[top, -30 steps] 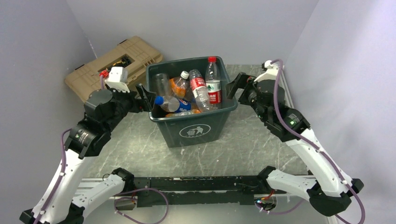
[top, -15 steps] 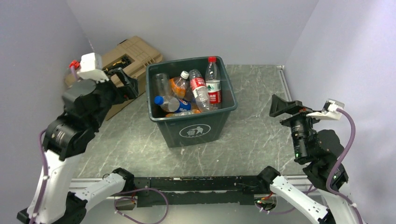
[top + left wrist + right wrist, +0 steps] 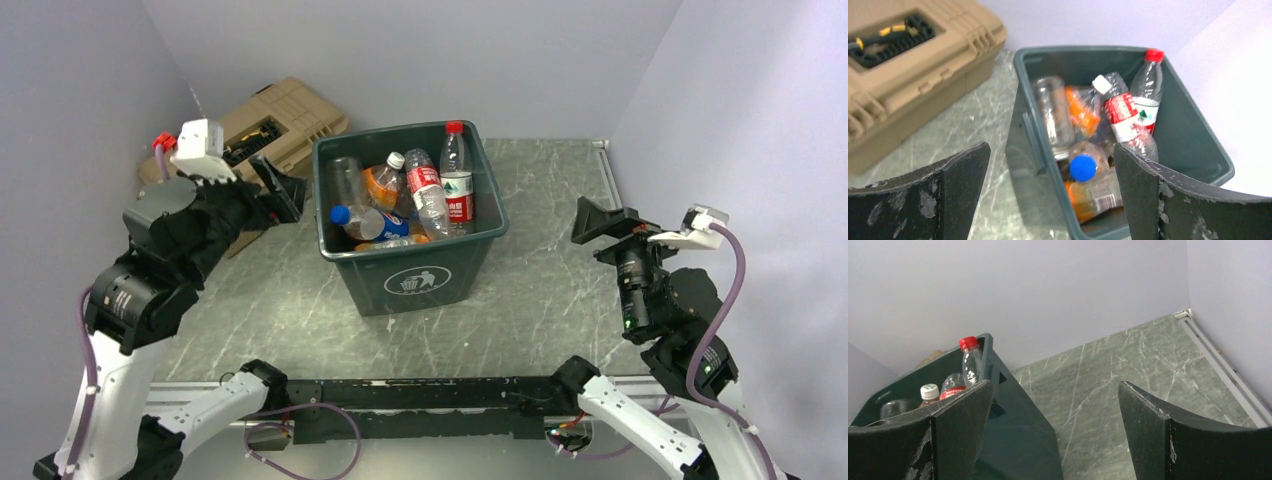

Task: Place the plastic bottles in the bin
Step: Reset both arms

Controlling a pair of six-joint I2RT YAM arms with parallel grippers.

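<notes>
The plastic bottles (image 3: 415, 205) all sit heaped inside the bin (image 3: 405, 285), which stands near the middle of the surface (image 3: 540, 300) with its logo facing the arms. Among them, a red-capped bottle (image 3: 457, 180) stands upright against the far right corner, and a blue-capped bottle (image 3: 365, 222) lies on its side by the left wall, its cap pointing left. Orange and clear ones are jammed between these at odd angles. From where I stand, no bottle shows outside the bin in any view, so I would judge the task done or very nearly so. The left tool (image 3: 280, 190) hangs just beside the bin's left rim, a little above it. Its jaws are spread wide and hold nothing, and it looks down and across into the heap, so the bottles lie ahead of it and slightly to its right. The right tool (image 3: 612, 228) is well apart on the other side, equally wide and empty, aimed toward the bin's right wall over bare stone. If any bottle needed moving, the left arm is plainly the nearer one. Behind the left tool, a tan case (image 3: 290, 115) lies against the back-left corner, close to the bin but apart from it.
</notes>
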